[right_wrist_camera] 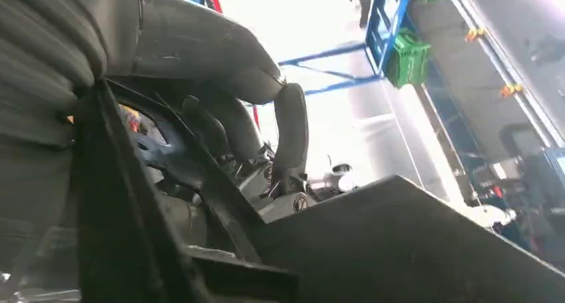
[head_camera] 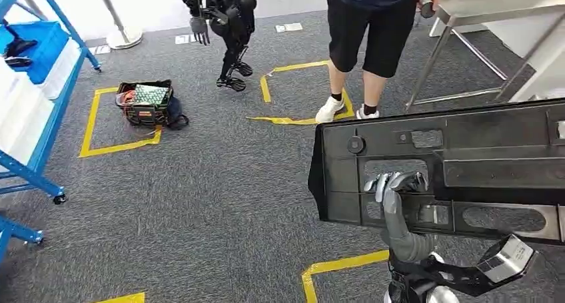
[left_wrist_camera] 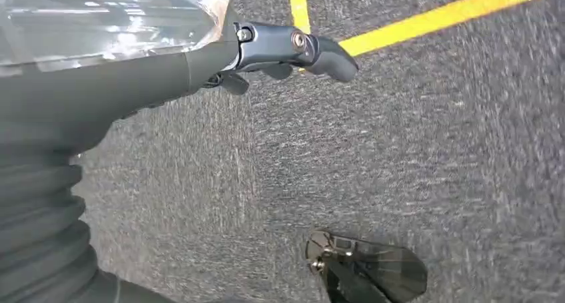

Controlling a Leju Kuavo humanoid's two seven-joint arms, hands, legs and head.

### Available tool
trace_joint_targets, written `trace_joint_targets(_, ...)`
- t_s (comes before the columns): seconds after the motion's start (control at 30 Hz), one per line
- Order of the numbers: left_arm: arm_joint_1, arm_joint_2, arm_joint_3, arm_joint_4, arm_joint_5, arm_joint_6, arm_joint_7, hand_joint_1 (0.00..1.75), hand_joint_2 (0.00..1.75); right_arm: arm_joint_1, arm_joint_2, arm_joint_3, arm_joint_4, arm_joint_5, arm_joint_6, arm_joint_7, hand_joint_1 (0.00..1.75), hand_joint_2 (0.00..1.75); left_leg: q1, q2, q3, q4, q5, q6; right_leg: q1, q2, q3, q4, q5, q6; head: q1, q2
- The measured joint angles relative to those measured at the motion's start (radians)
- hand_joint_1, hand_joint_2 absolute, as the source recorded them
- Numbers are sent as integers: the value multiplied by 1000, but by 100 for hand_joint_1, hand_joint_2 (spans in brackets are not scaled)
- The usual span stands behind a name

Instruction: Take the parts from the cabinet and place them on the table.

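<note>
A large black plastic panel point(head_camera: 466, 166), flat and long, is held up in the air above the grey carpet, its broad face turned toward the head camera and its long side running roughly level, reaching past the picture's right edge. Its face carries moulded ribs, a round boss near the upper left corner, and several cut-outs: rectangular windows and one long oval slot low on the right. The right hand point(head_camera: 394, 186) grips it through a window near the left end, fingers point(head_camera: 406, 181) hooked over that opening's edge. In the right wrist view the panel point(right_wrist_camera: 400, 250) shows as a dark slab
</note>
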Motion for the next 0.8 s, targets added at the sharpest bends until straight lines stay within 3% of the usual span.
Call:
trace_joint_targets(0.03,0,0,0,0,0,0,0,0,175,2,0,0,1,0,0,0,175,175,1,-1,0,-2,16,1,0,13,0,0,1,1,0,0)
trace_joint_targets(0.07,0,0,0,0,0,0,0,0,175,4,0,0,2,0,0,-2,175,175,2,-2,21,-46,51,1,0,26,0,1,2,3,-1,0)
trace_joint_targets(0.1,0,0,0,0,1,0,0,0,175,5,0,0,2,0,-1,-2,175,175,7,-6,60,-124,98,1,0,39,2,2,3,5,0,0)
trace_joint_targets(0.13,0,0,0,0,1,1,0,0,175,5,0,0,2,-1,-3,-3,175,175,14,-28,112,-226,148,0,-1,53,3,4,4,7,0,0)
trace_joint_targets(0.17,0,0,0,0,1,1,0,0,175,4,1,-1,2,-1,-3,-4,175,175,23,-82,143,-287,155,-1,-1,63,-1,6,5,10,0,0)
trace_joint_targets(0.2,0,-1,0,0,0,1,0,0,175,3,1,-2,2,-1,-3,-5,175,175,20,-93,143,-300,153,-2,10,74,-10,15,6,17,2,0)
trace_joint_targets(0.3,0,-1,0,0,0,1,0,0,175,9,1,-4,2,-1,-3,-6,175,175,5,-60,138,-294,160,14,-3,105,-21,1,23,42,1,0)
trace_joint_targets(0.33,-1,-2,0,0,0,1,0,0,175,9,1,-6,2,-2,-3,-6,175,175,10,-43,138,-307,169,27,4,110,-31,5,24,49,3,0)
trace_joint_targets(0.37,-3,-2,0,0,-1,1,0,0,175,12,0,-7,2,-2,-3,-7,175,175,9,-30,140,-309,174,35,2,51,-45,28,6,44,2,0)
trace_joint_targets(0.4,-3,-1,0,0,-1,2,0,0,175,9,0,-8,2,-2,-3,-7,175,175,8,-17,136,-310,177,44,8,10,-72,87,-27,36,11,0)
trace_joint_targets(0.47,1,1,0,0,-1,2,0,0,175,9,1,-8,2,-2,-3,-8,175,175,1,14,129,-309,178,47,8,-9,-150,261,-99,29,12,0)
trace_joint_targets(0.5,1,1,0,0,-1,2,0,0,175,10,1,-8,2,-2,-3,-8,175,175,-1,28,126,-309,179,48,8,-10,-179,328,-120,30,14,0)
trace_joint_targets(0.53,1,1,0,0,-1,2,0,0,175,11,1,-10,3,-2,-3,-8,175,175,-2,43,125,-309,179,49,8,-11,-183,345,-121,36,13,0)
trace_joint_targets(0.57,1,1,0,0,-1,2,0,0,175,11,1,-11,4,-2,-3,-8,175,175,-3,57,125,-309,179,49,8,-13,-155,304,-105,45,14,0)
trace_joint_targets(0.6,0,0,0,0,-1,2,0,0,175,11,1,-12,5,-2,-4,-8,175,175,-3,70,126,-309,179,48,8,-21,-103,217,-76,54,14,0)
trace_joint_targets(0.63,-1,0,0,0,-2,0,0,0,175,11,1,-13,5,-2,-5,-8,175,175,-3,79,128,-309,178,47,9,-41,-41,114,-47,60,14,0)
trace_joint_targets(0.67,-2,0,0,0,-3,-1,0,0,175,9,1,-14,5,-1,-6,-10,175,175,-5,88,131,-308,177,45,11,-84,15,23,-27,59,15,0)
trace_joint_targets(0.7,-3,1,-1,0,-5,-1,0,0,175,7,1,-15,5,-1,-6,-10,175,175,-15,96,131,-306,173,39,19,-113,30,0,-29,47,14,0)
trace_joint_targets(0.8,-5,0,-1,0,-6,-3,-1,0,175,8,0,-21,5,-2,-6,-12,175,175,-12,124,138,-310,175,27,25,-74,12,0,-21,31,11,0)
